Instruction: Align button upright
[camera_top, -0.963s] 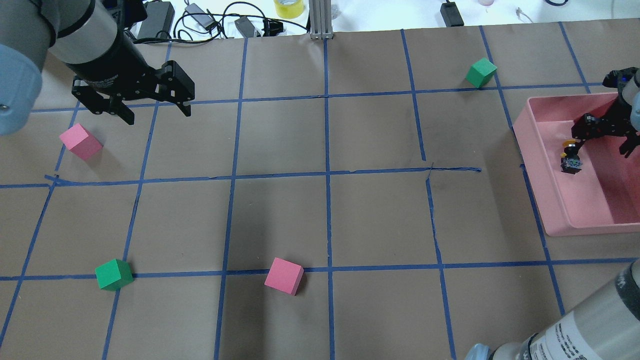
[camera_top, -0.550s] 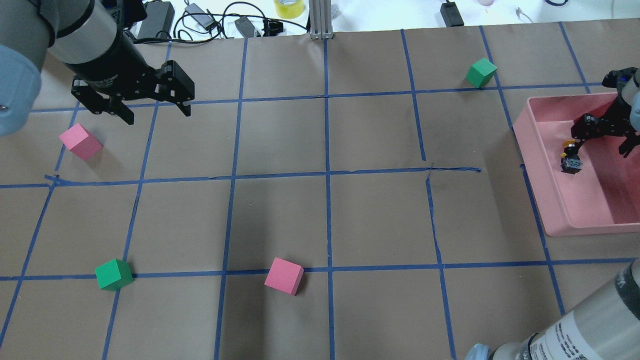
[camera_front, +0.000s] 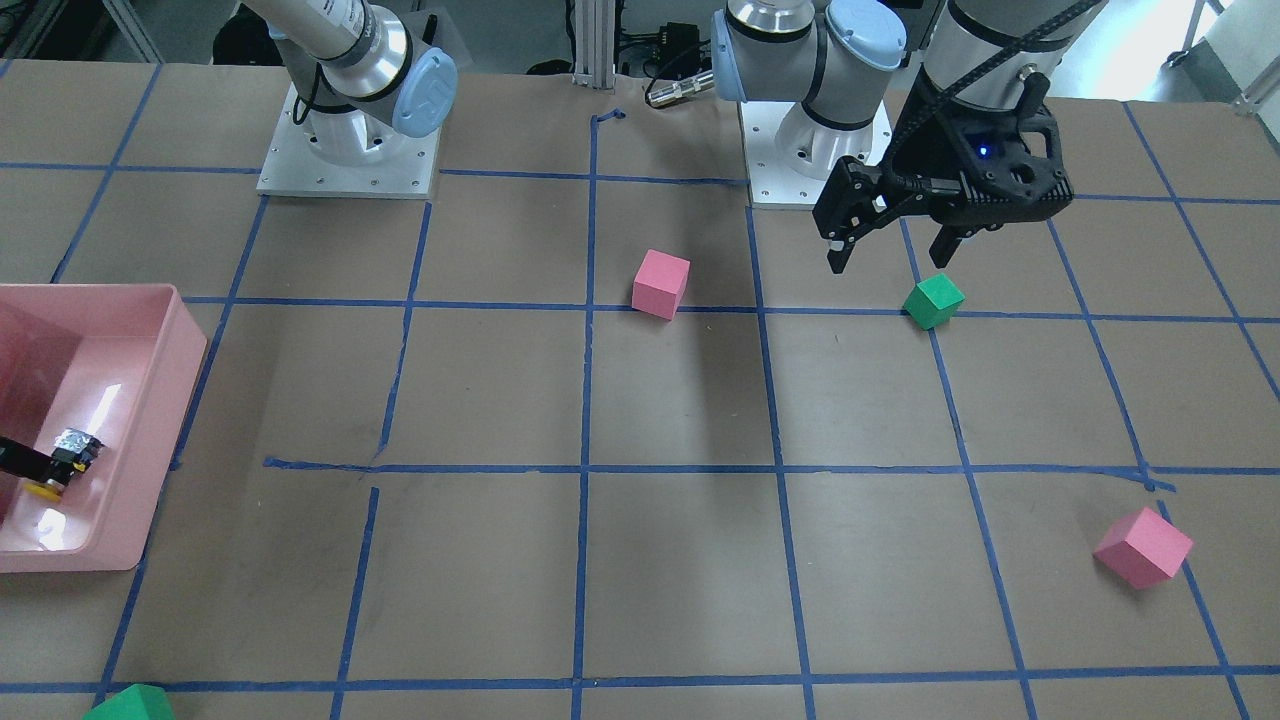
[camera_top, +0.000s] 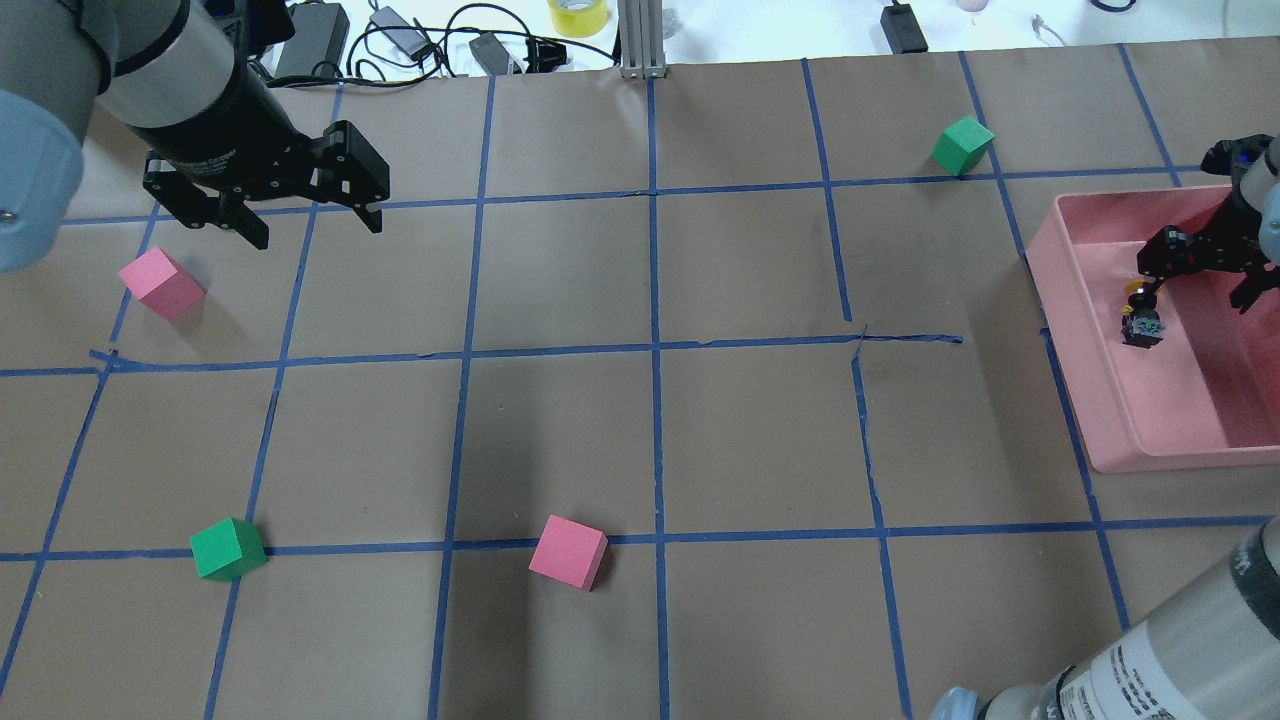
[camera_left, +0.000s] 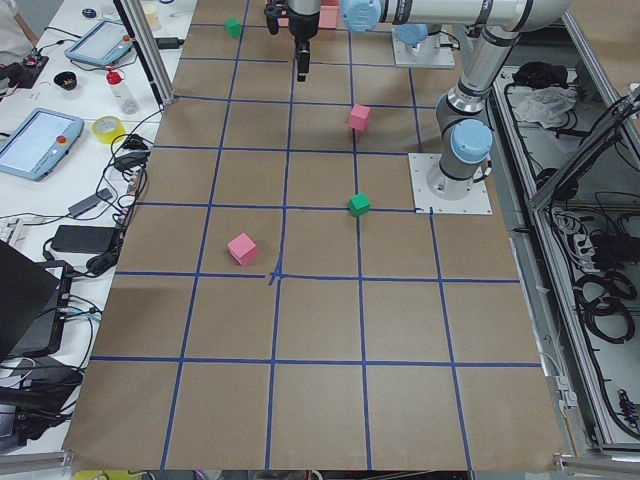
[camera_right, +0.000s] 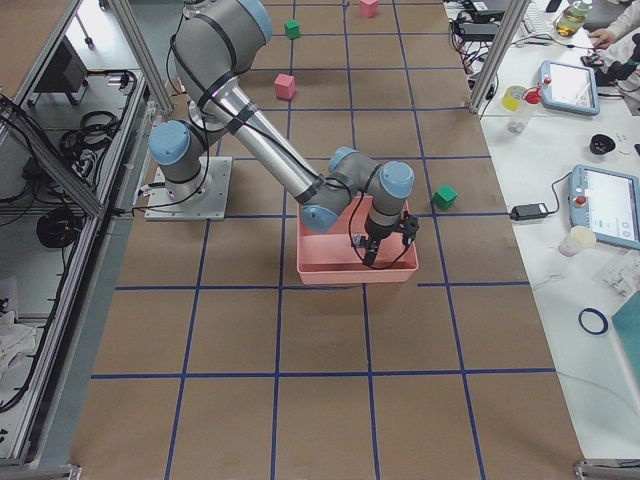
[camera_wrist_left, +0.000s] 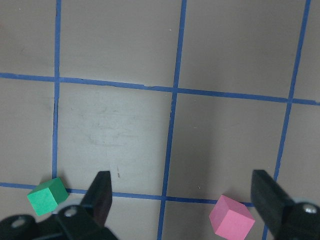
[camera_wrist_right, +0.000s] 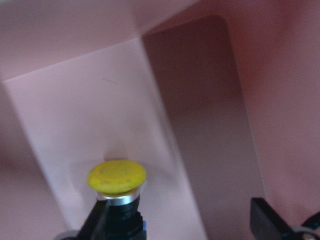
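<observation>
Brown table (camera_top: 750, 450), blue tape grid (camera_top: 658, 450), white bench (camera_left: 60, 95)

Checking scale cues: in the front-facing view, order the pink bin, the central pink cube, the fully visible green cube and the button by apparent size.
1. pink bin
2. central pink cube and green cube, too alike to rank
3. button, clearly smallest

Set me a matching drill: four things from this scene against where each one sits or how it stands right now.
Things:
1. button
2. left gripper
3. right gripper
4. pink bin

Places or states:
A. open, above the table, near a pink cube
B. on the table at the robot's right side
C. open, lowered into the pink bin
D. inside the pink bin, yellow cap showing

Pairs: 1-D, 2-A, 3-C, 4-B
</observation>
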